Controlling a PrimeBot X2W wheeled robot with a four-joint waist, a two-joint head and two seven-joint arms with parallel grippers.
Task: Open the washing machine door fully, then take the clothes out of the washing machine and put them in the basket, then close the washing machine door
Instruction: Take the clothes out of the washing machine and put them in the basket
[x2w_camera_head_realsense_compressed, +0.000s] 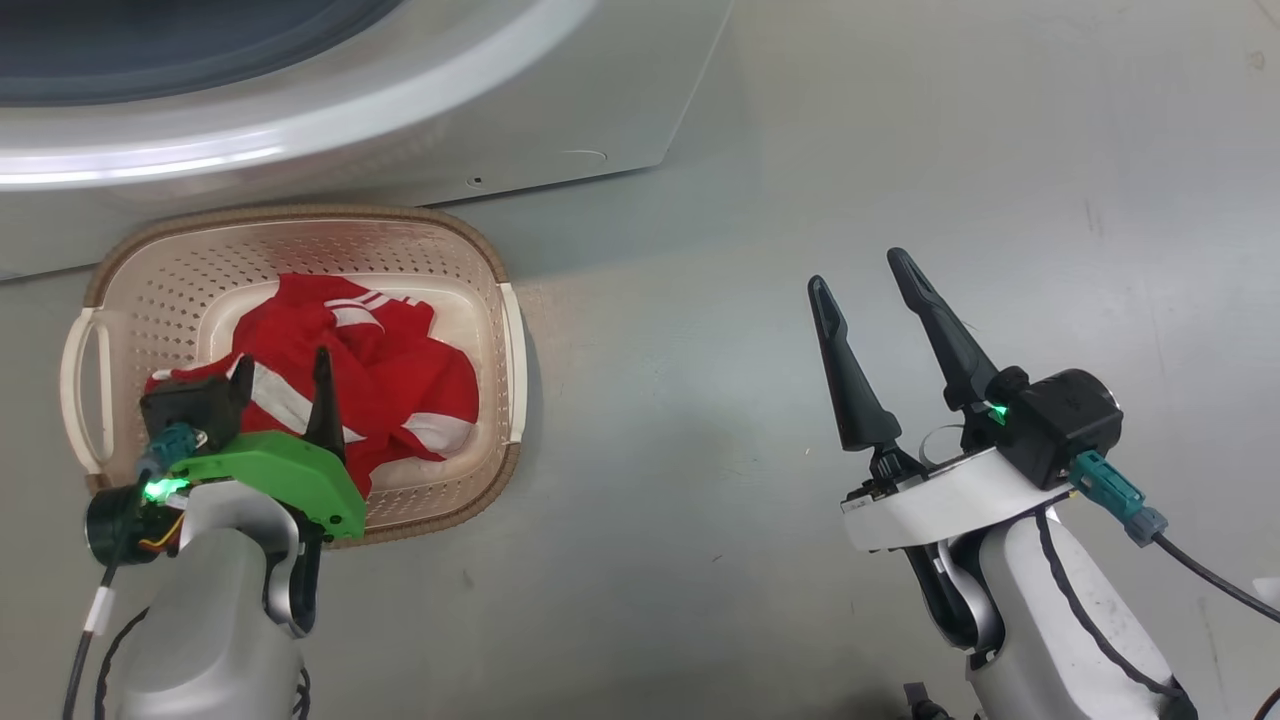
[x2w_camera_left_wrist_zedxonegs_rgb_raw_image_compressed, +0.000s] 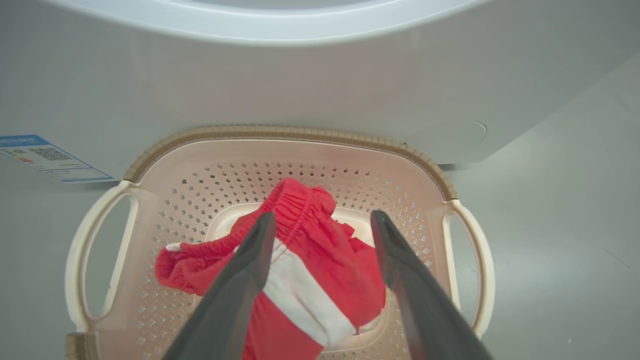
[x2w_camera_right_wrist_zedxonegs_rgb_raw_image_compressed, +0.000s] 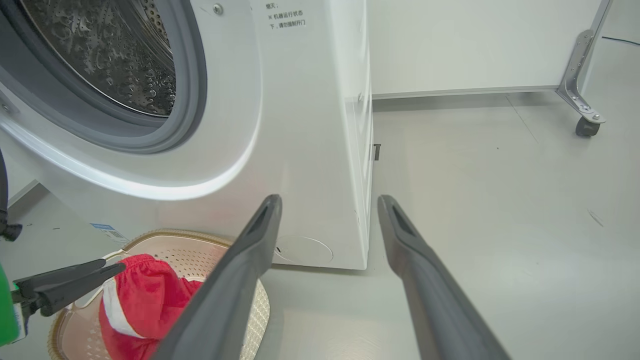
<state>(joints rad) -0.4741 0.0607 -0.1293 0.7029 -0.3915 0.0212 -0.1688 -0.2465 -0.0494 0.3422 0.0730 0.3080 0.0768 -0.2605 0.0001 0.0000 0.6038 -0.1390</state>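
Note:
The red clothes with white stripes lie bunched in the cream basket, which stands on the floor against the white washing machine. My left gripper hangs open over the basket's near side. In the left wrist view its fingers stand wide apart above the clothes, with the basket rim beyond. My right gripper is open and empty over bare floor to the right. The right wrist view shows that gripper, the open drum mouth and the clothes. The washing machine door is out of view.
A blue sticker marks the machine's front, low at the left. The grey floor spreads to the right of the machine. A metal frame leg on a castor stands far right by a white wall panel.

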